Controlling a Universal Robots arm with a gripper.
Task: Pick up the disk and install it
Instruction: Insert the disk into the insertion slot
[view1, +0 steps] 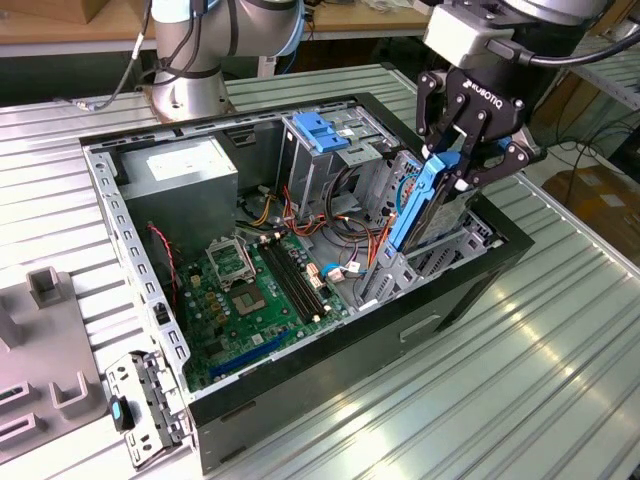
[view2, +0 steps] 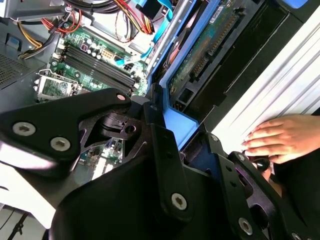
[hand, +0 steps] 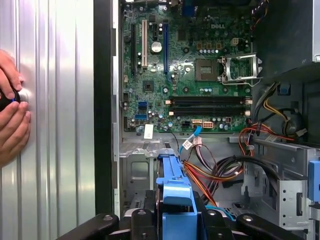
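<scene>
- Gripper (view1: 462, 172): its black fingers are clenched tight on the disk (view1: 415, 205), holding it by its bright blue rails.
- In the exterior view, the disk is at about 2 o'clock from the middle of the picture. It stands on its edge and leans a little.
- The low end of the disk dips into the metal drive cage (view1: 450, 250) in a corner of the open computer case (view1: 330, 400). I cannot tell if it touches the cage.
- The green motherboard (view1: 250, 290) lies flat in the case, at about 8 o'clock from the disk.
- The grey power supply box (view1: 185, 170) sits at about 9 o'clock from the disk, well apart from it.
- A blue latch plate (view1: 318, 130) is at about 10 o'clock from the disk, near it.
- In the first wrist view, red and orange wires (hand: 215, 172) run just beside the disk.
- A person's hand (hand: 12, 125) rests on the ribbed metal table (hand: 60, 125), outside the case.
</scene>
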